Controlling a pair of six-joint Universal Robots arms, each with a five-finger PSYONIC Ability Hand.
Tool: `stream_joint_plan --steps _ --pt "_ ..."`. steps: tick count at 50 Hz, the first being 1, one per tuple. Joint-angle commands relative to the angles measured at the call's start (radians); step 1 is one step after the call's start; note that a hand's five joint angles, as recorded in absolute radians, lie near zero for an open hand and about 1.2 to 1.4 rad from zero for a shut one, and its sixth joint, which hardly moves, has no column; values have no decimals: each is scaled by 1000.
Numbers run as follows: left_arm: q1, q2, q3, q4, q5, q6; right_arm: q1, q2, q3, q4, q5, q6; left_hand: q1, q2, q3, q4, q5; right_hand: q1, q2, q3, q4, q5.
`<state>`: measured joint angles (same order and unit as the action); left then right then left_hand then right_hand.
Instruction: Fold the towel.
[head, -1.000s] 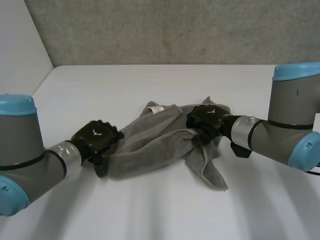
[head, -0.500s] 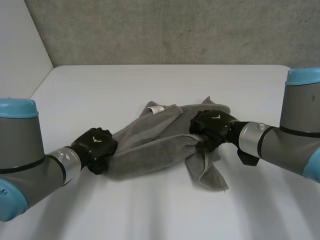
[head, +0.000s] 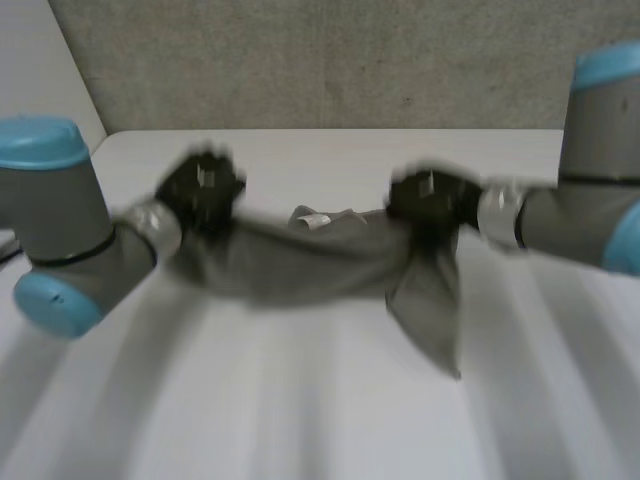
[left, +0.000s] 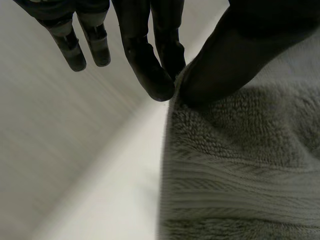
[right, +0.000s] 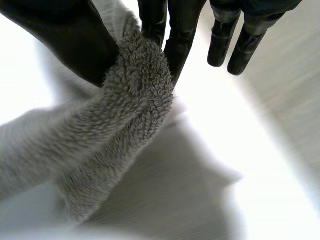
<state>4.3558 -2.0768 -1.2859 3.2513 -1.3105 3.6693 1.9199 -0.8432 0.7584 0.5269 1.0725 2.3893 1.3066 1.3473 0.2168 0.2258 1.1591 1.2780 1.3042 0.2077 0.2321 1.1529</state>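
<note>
Part of a grey towel (head: 310, 265) hangs stretched between my two hands above the white table (head: 300, 400). My left hand (head: 203, 188) holds its left end, and in the left wrist view the thumb and fingers (left: 155, 75) pinch the towel's edge (left: 235, 165). At the right end my right hand (head: 432, 197) grips a bunched part, where thumb and fingers (right: 175, 45) squeeze a roll of towel (right: 135, 100). A loose flap (head: 430, 310) droops below the right hand toward the table. A white label (head: 317, 220) shows on the towel's far edge.
A grey wall (head: 330, 60) runs behind the table's far edge. Bare white tabletop (head: 300, 420) lies in front of and under the towel.
The left hand has closed on the towel's left end. Both hands have risen and moved apart, lifting part of the towel off the table and pulling it taut.
</note>
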Motion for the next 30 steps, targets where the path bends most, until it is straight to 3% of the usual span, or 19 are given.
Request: stream_joint_plan --steps 1,5,8,13,19,30 --pt "-61 329 -88 682 -98 -217 27 -332 32 -730 100 509 90 49 -42 -51 63 118 92 -33 -58 69" --pt "-53 366 -107 706 -79 -293 -22 -385 150 -814 37 605 90 49 -42 -51 63 118 92 -33 -58 69" --pt "-28 363 -90 590 -21 -293 -15 -372 171 -717 -28 576 90 49 -42 -51 63 118 92 -33 -58 69" --pt "37 313 -150 411 112 -290 -25 -321 229 -477 -97 391 90 49 -42 -51 63 118 92 -33 -58 69" --pt "100 293 -259 372 145 -265 -15 -315 338 -386 -115 248 90 49 -42 -51 63 118 92 -33 -58 69" --pt "148 242 -525 285 188 -19 -13 -215 631 -314 -111 51 90 49 -42 -51 63 118 92 -33 -58 69"
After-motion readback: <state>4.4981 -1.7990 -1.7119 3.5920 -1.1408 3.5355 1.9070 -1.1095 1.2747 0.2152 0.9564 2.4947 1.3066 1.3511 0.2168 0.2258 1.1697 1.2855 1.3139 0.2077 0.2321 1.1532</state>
